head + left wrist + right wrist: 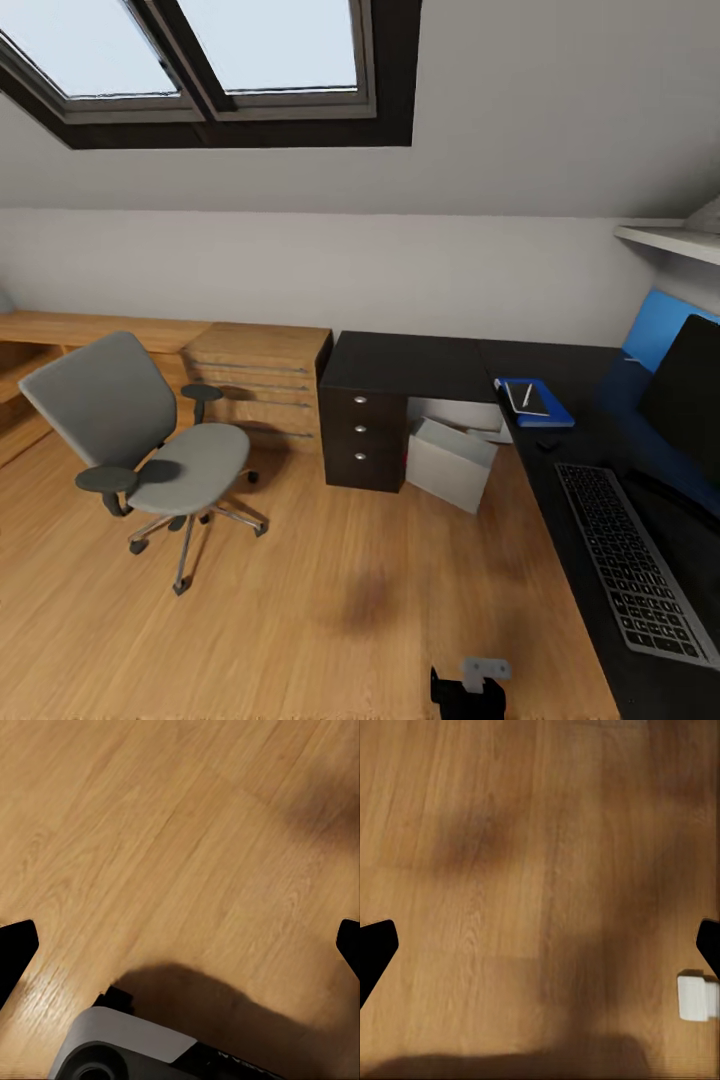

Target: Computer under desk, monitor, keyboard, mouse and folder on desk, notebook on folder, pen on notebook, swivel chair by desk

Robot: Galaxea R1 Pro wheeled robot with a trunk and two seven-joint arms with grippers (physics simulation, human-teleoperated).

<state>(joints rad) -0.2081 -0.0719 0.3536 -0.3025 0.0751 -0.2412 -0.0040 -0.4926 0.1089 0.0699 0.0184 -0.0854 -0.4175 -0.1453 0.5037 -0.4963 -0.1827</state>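
Swivel chair [150, 440]: grey, on chrome base, standing out on the wood floor [330, 600], well apart from the black bench [420, 360]; seat bare
Folder [540, 405]: blue, flat on the bench by the inner corner, notebook [527, 398] stacked on it, pen [527, 394] lying across the notebook
Mouse [546, 443]: small black lump just beside the folder, between it and the keyboard [630, 565]
Keyboard: long and narrow, lying along the bench front, near the monitor [685, 400]
Monitor: black screen upright on the bench, blue panel [655, 325] behind it
Computer [450, 462]: light-grey box on the floor, tilted, partly tucked beneath the bench beside the drawer unit [362, 435]
Step in hand: by the look of it, everything on the bench is arranged; chair placement seems the one step left
Next move: likely driving over to the chair, taking hold of backrest or armrest, rolling it in beside the bench without knocking the computer
Left gripper [180, 945]: jaws spread wide, nothing between them, hanging over bare floor
Right gripper [540, 945]: jaws spread wide too, holding nothing, over bare floor
Surroundings: light-wood drawer chest [262, 380] next to the drawer unit, skylight [200, 60] above, white shelf [670, 240] on the right-hand wall
Writing: no brand, label or lettering readable anywhere
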